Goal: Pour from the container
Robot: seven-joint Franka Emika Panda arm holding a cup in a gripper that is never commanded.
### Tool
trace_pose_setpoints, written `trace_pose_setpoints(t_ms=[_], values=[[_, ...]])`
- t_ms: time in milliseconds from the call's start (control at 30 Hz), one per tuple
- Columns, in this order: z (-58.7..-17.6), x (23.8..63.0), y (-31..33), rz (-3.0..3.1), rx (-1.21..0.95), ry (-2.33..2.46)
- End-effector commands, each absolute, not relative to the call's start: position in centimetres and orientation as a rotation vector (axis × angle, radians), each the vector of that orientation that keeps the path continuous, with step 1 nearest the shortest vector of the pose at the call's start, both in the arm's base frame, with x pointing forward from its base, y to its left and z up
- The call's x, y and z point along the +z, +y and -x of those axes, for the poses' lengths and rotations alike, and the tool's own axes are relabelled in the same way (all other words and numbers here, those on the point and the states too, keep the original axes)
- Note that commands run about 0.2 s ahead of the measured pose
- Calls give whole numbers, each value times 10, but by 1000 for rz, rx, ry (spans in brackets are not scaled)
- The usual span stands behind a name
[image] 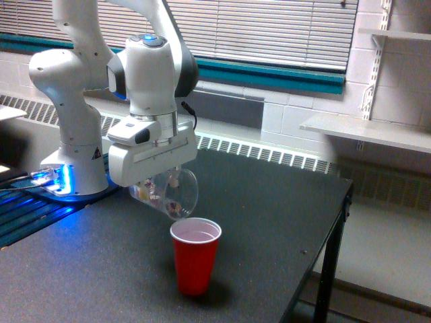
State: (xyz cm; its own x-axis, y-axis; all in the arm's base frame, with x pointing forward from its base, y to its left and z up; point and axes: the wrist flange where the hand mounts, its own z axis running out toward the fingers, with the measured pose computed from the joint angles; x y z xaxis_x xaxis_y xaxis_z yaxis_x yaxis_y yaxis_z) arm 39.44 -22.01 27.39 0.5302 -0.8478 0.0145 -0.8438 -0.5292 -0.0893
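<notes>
In the exterior view my gripper is shut on the container, a clear plastic cup with small whitish and tan bits inside. The container is tipped on its side, mouth facing the exterior view's right and slightly down. Its lower rim hangs just above and to the left of a red cup's open mouth. The red cup stands upright on the dark table. My fingertips are mostly hidden behind the white gripper body.
The arm's white base stands at the table's back left beside blue-lit cabling. The table's right edge drops to the floor. A radiator runs along the wall behind, and shelves hang at the right.
</notes>
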Motion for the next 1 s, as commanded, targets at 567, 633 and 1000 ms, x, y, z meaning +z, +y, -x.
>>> trace_pose_setpoints(t_ms=[567,633,1000], values=[[-411,286,-246,2766,-36,1452],[-417,287,-246,2769,-46,1445],[-434,286,-241,2825,14,1371]])
